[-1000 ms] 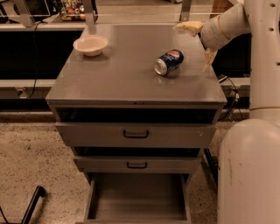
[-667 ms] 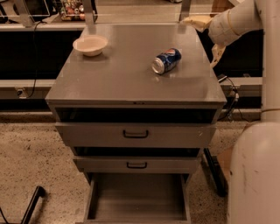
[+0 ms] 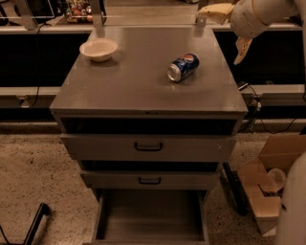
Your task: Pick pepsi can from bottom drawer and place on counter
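Observation:
The pepsi can [image 3: 183, 67] lies on its side on the counter [image 3: 138, 86], right of the middle, its silver end facing front-left. My gripper [image 3: 218, 37] hangs at the upper right, above the counter's back right corner, open and holding nothing, a short way up and right of the can. One cream finger [image 3: 213, 10] points left and the other points down. The bottom drawer [image 3: 150, 217] is pulled out at the foot of the cabinet, and its grey floor is bare.
A white bowl [image 3: 99, 49] sits at the counter's back left. The two upper drawers [image 3: 148, 146] with black handles stand slightly ajar. An open cardboard box [image 3: 267, 184] lies on the speckled floor at right, and a black leg [image 3: 33, 225] shows at lower left.
My gripper has lifted up and to the right, away from the can. The can stays on its side on the counter.

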`<action>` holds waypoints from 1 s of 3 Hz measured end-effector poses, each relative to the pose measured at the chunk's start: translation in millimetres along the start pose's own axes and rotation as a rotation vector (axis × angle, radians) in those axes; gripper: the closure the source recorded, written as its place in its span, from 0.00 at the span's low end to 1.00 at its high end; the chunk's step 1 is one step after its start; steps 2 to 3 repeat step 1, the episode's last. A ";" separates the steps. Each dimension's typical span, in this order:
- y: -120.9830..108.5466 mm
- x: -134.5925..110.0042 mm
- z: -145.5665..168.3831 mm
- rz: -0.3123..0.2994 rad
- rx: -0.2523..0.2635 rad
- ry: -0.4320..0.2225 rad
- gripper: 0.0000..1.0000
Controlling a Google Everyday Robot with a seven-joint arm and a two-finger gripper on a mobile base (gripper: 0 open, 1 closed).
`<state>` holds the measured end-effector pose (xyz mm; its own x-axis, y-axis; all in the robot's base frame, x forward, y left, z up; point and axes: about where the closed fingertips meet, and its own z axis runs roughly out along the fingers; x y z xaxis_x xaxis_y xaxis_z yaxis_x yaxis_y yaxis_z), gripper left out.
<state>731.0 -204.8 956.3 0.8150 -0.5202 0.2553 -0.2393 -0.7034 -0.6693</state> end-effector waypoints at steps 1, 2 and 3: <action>-2.5 -2.7 3.6 -0.007 -0.004 -0.003 0.00; -2.5 -2.7 3.6 -0.007 -0.004 -0.003 0.00; -2.5 -2.7 3.6 -0.007 -0.004 -0.003 0.00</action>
